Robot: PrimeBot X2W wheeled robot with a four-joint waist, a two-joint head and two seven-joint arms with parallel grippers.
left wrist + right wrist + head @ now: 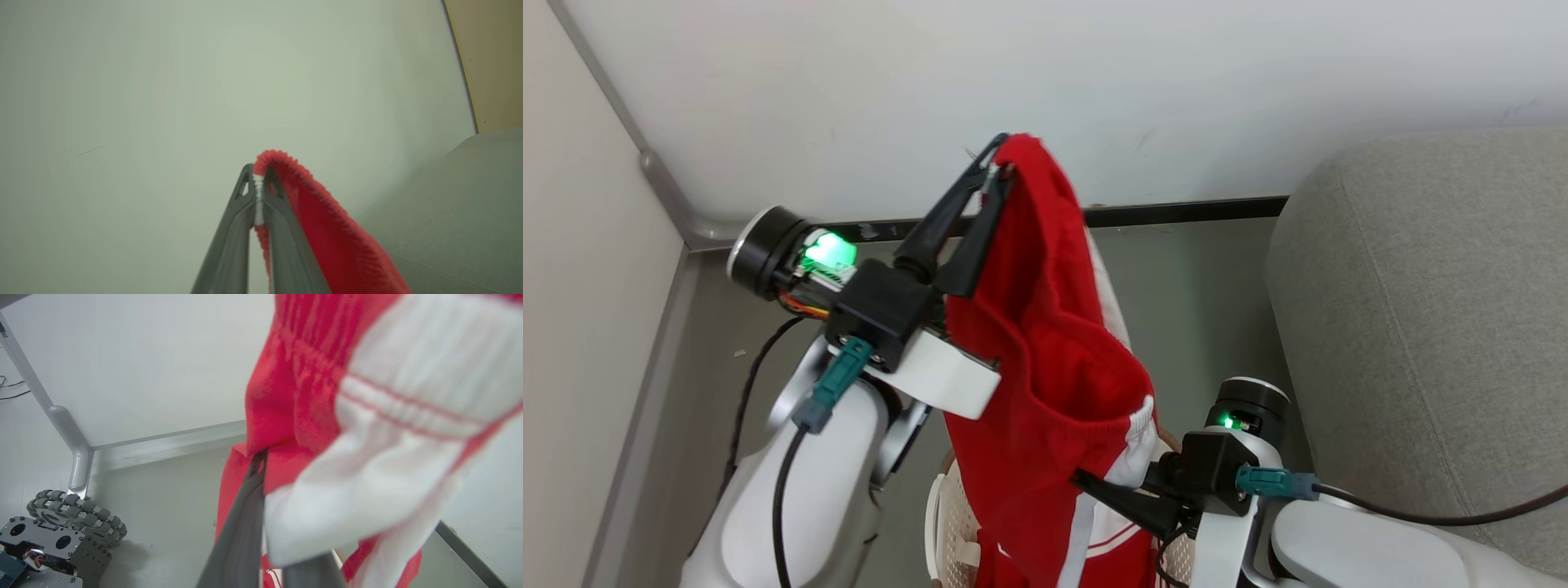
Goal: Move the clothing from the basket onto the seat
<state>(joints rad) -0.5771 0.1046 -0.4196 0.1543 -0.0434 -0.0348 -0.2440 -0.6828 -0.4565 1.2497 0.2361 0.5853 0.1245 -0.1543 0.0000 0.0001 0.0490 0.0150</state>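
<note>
The left gripper [996,167] reached high above the one cream-white perforated plastic basket [938,523], fingers pointing up, clenched on the top edge of one red sports garment with white trim [1045,367]. The right gripper [1086,482], just above the basket, pinched the same garment lower down. One large grey woven-fabric sofa [1421,327] stood beside the basket

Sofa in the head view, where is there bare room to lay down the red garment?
The grey sofa, right of the right gripper, is bare across its visible top and rounded edge. The floor strip between sofa, black baseboard and hanging red garment is free too. Crowded at centre: left gripper and right gripper both pinch the garment above the basket.
</note>
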